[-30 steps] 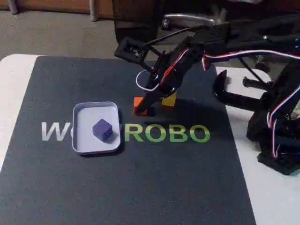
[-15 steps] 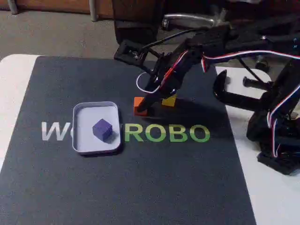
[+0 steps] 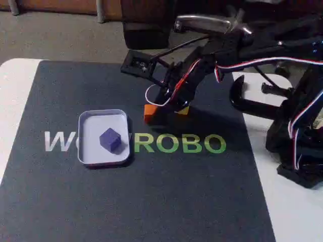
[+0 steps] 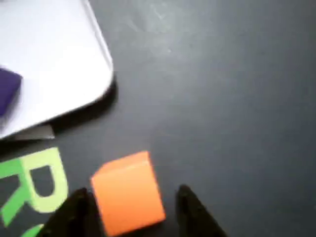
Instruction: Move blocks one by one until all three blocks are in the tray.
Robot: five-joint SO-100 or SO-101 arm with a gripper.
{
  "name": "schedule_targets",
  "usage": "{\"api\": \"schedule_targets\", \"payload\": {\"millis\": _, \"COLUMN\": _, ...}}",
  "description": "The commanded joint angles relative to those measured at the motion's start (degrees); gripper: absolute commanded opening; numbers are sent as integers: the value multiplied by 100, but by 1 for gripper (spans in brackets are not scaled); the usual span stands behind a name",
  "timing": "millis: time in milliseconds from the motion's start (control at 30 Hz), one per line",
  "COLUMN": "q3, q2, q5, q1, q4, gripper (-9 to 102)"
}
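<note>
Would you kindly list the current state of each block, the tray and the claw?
Orange block: on the mat, between the open claw's fingers, not lifted.
Yellow block: on the mat, mostly hidden behind the arm.
Blue-purple block: resting inside the tray.
Tray: flat on the mat, holding one block.
Claw: open, straddling the orange block.

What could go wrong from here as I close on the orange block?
1. The hand sits open astride the orange block, which looks skewed between the fingers; closing may twist or squirt it out.
2. The yellow block sits close beside it; the arm could nudge it.
3. The blue-purple block sits mid-tray; a careless drop could land on it.
</note>
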Motion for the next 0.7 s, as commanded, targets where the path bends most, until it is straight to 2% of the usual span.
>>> {"api": "schedule_targets", "payload": {"millis": 0, "q3": -18, "q2": 0, "q5": -70, "q1": -35, "q4": -79, "gripper": 20}}
{"api": "schedule_targets", "payload": {"millis": 667, "q3": -18, "q2": -167, "q5": -44, "q1": -299, "q4": -343, "gripper": 20}}
